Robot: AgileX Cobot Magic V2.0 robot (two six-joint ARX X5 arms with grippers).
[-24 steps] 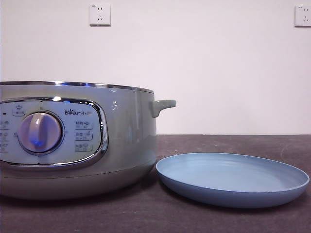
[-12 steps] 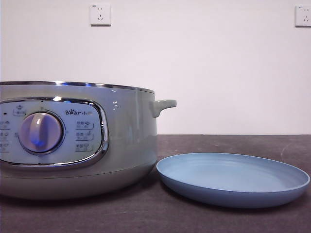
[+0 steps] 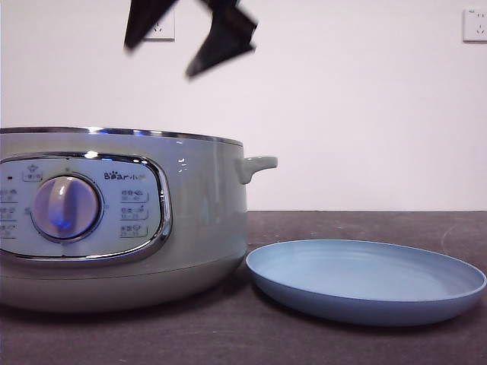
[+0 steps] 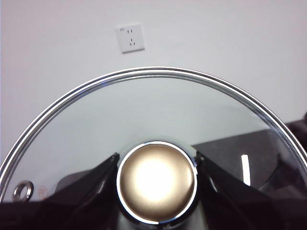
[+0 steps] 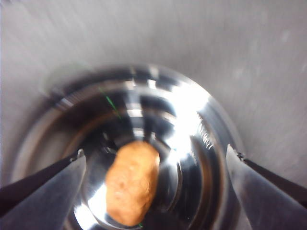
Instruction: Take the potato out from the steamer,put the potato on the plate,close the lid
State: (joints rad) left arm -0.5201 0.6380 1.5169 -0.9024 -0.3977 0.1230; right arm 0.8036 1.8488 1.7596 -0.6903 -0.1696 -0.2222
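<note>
Hanging over the steamer (image 3: 122,220) with its jaws spread wide, the right gripper (image 5: 156,165) looks straight down at the potato (image 5: 132,182), which lies on the shiny metal floor inside the pot. The left gripper (image 4: 157,165) squeezes the knob of the lid (image 4: 144,110) and holds it up in the air. Just beside the steamer, the blue plate (image 3: 365,281) sits on the dark table (image 3: 365,224).
</note>
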